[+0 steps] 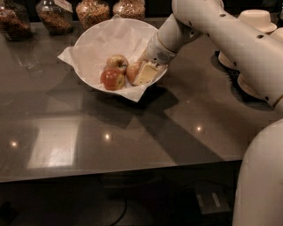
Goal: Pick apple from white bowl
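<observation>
White bowl, three apples, tool down among them

White and wide, the white bowl [90, 35] sits on the dark glossy tabletop [132, 132], its crumpled paper [67, 55] spilling over the rim; three apples lie together in its near right part. The pinkish-red apple [131, 71] is the rightmost, close against the darker red apple [113, 79] to its front left and just beside the yellow-green apple [117, 61] behind; the tool [145, 75] reaches down into the bowl from the right and lies against the pinkish-red apple's right side, covering part of it; the tool is nearly half open and closing, and whether it has hold of the fruit cannot be told. Glass jars [93, 11] of dry food stand along the far edge; stacked cream bowls [258, 20] stand at the far right.
</observation>
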Robot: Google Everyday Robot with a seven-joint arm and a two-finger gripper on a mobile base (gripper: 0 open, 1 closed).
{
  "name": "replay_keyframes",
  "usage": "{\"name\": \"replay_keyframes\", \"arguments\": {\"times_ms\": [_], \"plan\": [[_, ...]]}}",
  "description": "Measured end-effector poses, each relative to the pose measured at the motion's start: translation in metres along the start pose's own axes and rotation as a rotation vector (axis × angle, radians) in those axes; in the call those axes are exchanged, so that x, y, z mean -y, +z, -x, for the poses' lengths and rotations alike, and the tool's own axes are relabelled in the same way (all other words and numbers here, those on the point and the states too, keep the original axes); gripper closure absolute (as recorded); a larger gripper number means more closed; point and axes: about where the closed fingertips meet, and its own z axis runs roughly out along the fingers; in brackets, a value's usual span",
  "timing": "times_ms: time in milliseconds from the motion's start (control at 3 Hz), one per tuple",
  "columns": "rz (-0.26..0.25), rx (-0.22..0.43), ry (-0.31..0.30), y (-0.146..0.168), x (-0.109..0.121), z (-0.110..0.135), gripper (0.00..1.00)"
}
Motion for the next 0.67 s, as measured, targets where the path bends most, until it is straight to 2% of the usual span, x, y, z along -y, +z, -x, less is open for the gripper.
{"name": "replay_keyframes", "arguments": {"times_ms": [667], "plan": [[0.001,0.047,-0.012,-0.010,-0.006,0.019,0.99]]}}
